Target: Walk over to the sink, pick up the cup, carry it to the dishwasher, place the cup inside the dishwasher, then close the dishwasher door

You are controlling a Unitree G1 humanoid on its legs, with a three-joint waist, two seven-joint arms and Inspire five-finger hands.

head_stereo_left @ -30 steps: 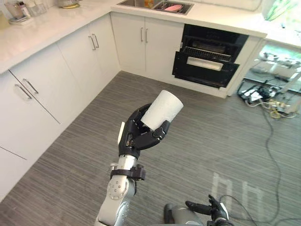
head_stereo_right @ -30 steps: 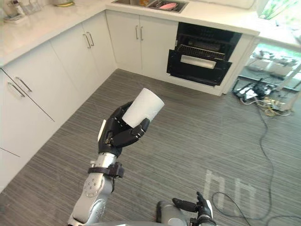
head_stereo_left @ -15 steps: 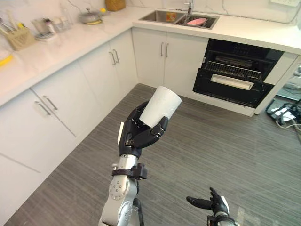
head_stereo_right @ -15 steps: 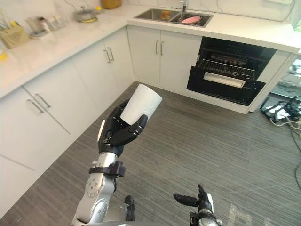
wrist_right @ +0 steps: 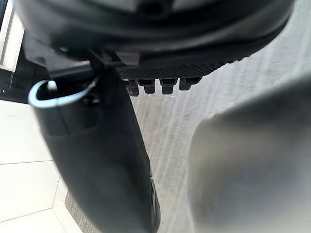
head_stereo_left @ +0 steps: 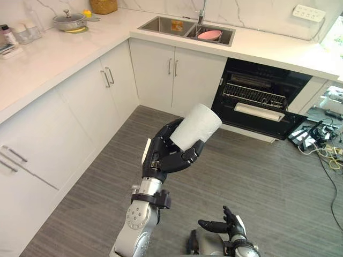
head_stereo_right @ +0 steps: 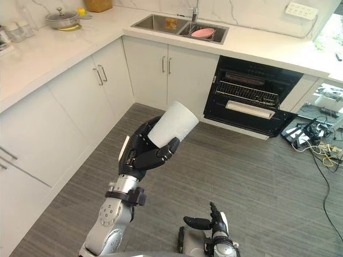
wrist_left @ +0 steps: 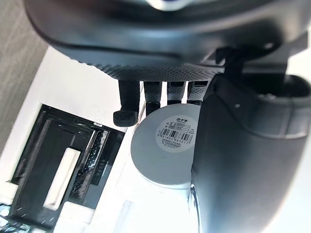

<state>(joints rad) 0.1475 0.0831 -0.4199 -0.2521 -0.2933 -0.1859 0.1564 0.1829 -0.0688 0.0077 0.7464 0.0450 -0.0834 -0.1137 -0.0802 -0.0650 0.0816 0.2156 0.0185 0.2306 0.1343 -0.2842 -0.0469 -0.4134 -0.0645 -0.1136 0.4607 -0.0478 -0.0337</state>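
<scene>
Left hand (head_stereo_left: pixel 163 158) raised at mid-frame over the grey plank floor (head_stereo_left: pixel 278 176), well short of the units. Fingers (head_stereo_left: pixel 188 156) and thumb curled tight round the lower part of the cup (head_stereo_left: pixel 196 126). Cup white and tapered, carried tilted, with the wider end uppermost and leaning toward the robot's right. In the left wrist view the cup's round base (wrist_left: pixel 170 145) faces the camera, with a barcode sticker on it and the fingertips (wrist_left: pixel 153 94) hooked over its far side.

Right hand (head_stereo_left: pixel 229 227) low at the bottom edge of the head views, fingers loosely extended, holding nothing.

L-shaped white counter (head_stereo_left: pixel 64 53) ahead and to the left, with white handled cabinets (head_stereo_left: pixel 161 75) beneath. Sink (head_stereo_left: pixel 166 24) is set into the back run, just right of the inner corner, with the tap (head_stereo_left: pixel 202 9) at its rear edge. A pink dish (head_stereo_left: pixel 209 35) lies in the right basin. A lidded pot (head_stereo_left: pixel 69 20) stands on the counter near the inner corner, left of the sink.

Dishwasher (head_stereo_left: pixel 260 99) sits under the back run, just right of the sink cabinets: black interior, wire rack (head_stereo_left: pixel 252 96) visible, door (head_stereo_left: pixel 257 119) leaning partly open with a pale bar handle across it. Wall socket (head_stereo_left: pixel 309 12) above the counter's right end. Cables (head_stereo_left: pixel 316 144) in a tangle on the floor right of the dishwasher
</scene>
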